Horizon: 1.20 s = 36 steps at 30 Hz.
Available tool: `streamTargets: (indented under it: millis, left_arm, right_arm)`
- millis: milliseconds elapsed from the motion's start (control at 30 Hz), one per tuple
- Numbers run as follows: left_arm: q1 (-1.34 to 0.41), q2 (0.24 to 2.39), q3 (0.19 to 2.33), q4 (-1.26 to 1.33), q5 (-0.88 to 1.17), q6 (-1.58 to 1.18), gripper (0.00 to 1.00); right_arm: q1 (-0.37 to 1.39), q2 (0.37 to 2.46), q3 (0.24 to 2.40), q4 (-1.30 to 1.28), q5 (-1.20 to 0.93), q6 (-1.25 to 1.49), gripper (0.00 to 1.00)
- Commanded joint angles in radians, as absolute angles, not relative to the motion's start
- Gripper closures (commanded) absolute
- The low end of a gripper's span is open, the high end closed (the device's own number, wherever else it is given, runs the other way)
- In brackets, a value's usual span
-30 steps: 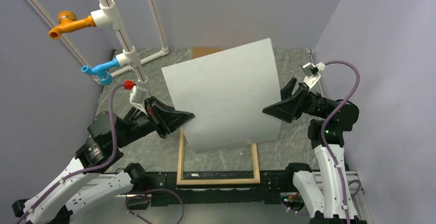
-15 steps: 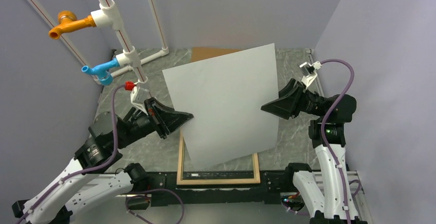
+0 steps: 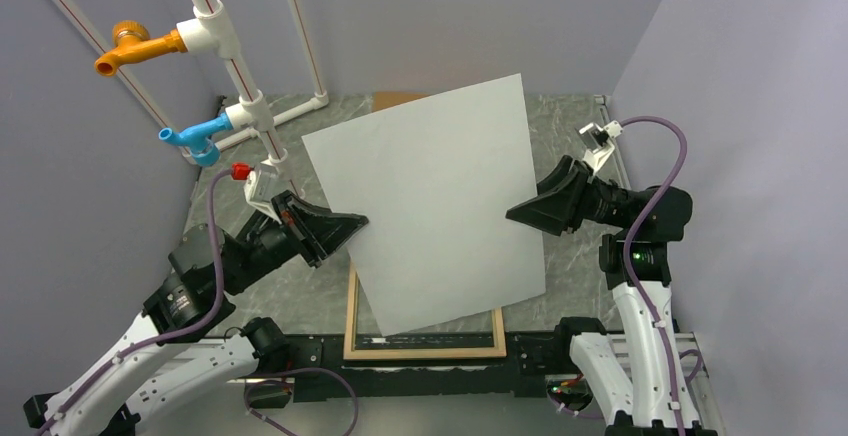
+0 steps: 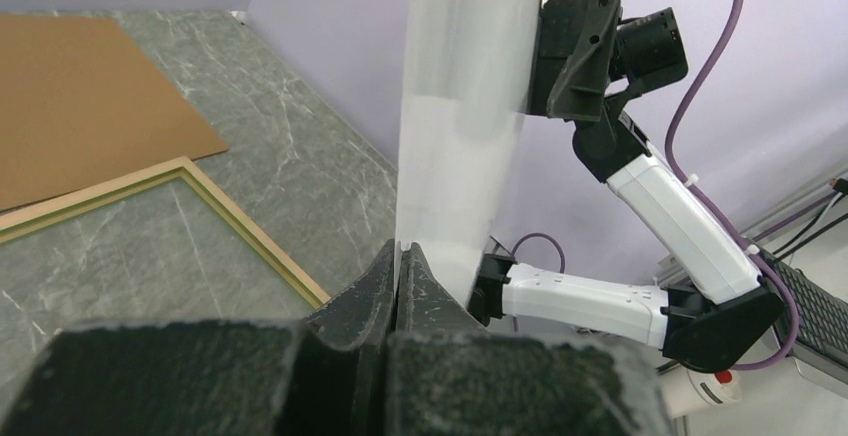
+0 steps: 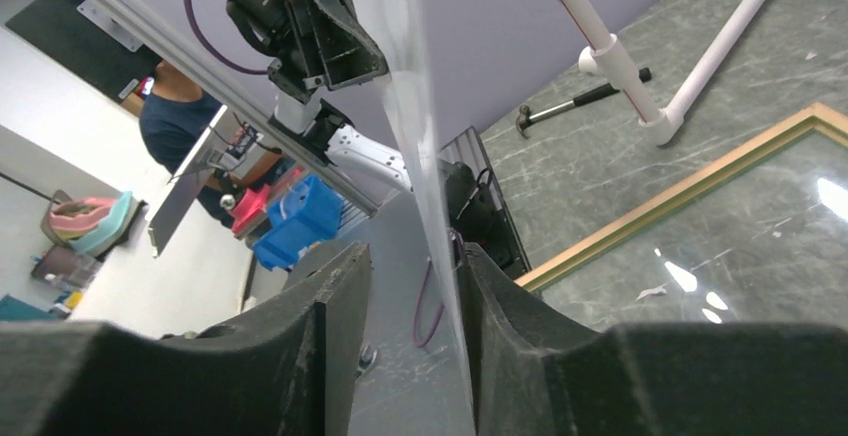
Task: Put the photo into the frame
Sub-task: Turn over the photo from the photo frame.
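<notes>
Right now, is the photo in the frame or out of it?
Out. The photo hangs tilted in the air, pinched by the left gripper, while the frame lies flat on the table below.

Brown backing board (image 4: 90, 106) flat on grey marbled table (image 3: 305, 296), white pipe stand (image 3: 250, 113) at left rear

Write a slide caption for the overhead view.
Left tool pinches the photo, white back showing, above the frame; right tool straddles the opposite edge, jaws open.
</notes>
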<state>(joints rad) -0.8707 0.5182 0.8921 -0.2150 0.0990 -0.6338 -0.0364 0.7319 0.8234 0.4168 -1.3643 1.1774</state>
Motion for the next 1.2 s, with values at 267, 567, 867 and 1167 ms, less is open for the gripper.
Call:
streamTargets:
  millis: [267,567,867,1167]
  left_arm:
    - [-0.867,0.493,0.881,-0.198,0.028,-0.660,0.82]
    - [-0.868,0.502,0.885,-0.220,0.016,-0.655,0.03]
    - [-0.867,0.529,0.912,-0.339,-0.012,-0.643,0.01]
    - [-0.868,0.618,0.963,-0.655,-0.198,-0.645,0.00]
  right_arm:
    - [-0.025,0.736,0.889,0.280,-1.368,1.054,1.00]
    - [-0.026,0.751,0.919,0.136,-1.340,0.932,1.00]
    - [-0.026,0.777,0.926,0.014,-1.288,0.847,1.00]
    - [-0.026,0.825,0.943,-0.184,-1.199,0.721,1.00]
